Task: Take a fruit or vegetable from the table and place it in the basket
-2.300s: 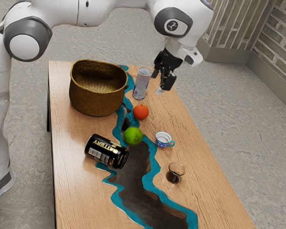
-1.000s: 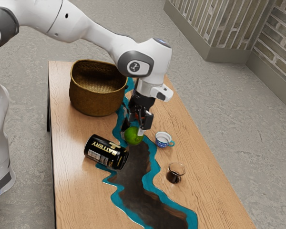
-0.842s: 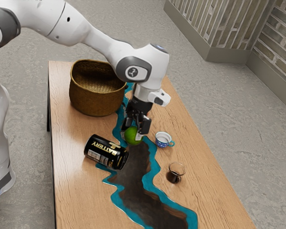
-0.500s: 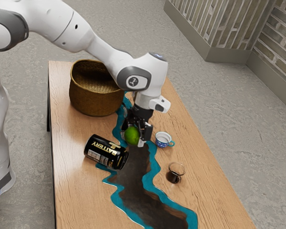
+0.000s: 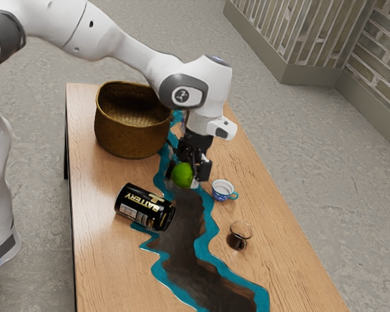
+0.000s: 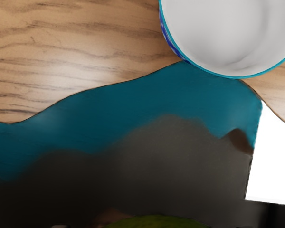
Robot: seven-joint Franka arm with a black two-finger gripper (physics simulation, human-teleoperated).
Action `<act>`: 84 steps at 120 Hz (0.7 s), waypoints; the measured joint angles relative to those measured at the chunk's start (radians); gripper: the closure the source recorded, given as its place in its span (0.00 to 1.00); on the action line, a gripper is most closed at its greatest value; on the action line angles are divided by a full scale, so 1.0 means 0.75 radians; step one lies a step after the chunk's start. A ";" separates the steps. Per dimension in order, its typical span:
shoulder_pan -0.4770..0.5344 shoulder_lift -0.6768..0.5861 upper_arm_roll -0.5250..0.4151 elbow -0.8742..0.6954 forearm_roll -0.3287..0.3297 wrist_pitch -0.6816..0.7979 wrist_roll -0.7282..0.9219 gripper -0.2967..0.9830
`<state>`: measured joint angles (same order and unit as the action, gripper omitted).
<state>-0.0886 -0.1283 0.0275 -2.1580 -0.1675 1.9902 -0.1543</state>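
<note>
exterior view: the fingers [image 5: 204, 170] are clamped on the lime [image 5: 182, 175], low over the table [image 5: 97, 260], apart from the basket [image 5: 131, 138]; an off-centre pinch could let the lime slip, a low carry could ram the basket. wrist view: the cup [image 6: 228, 35] is close by, so a sideways swing could tip it.

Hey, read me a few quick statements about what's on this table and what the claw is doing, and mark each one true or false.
1. The claw is shut on the green fruit. True.
2. The green fruit is inside the basket. False: the claw has it, outside the basket.
3. The black can lies on its side. True.
4. The blue-patterned cup is tipped over. False: it stands upright.
5. The basket stands on the table. True.
</note>
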 joint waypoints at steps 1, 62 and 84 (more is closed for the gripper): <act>0.001 -0.002 0.000 0.004 0.002 -0.009 -0.003 0.50; 0.029 -0.103 0.001 0.264 0.124 -0.515 -0.174 0.48; 0.363 -0.237 0.090 0.306 0.291 -0.590 -0.066 0.48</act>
<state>0.1834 -0.3062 0.0953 -1.9282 0.0506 1.5473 -0.2040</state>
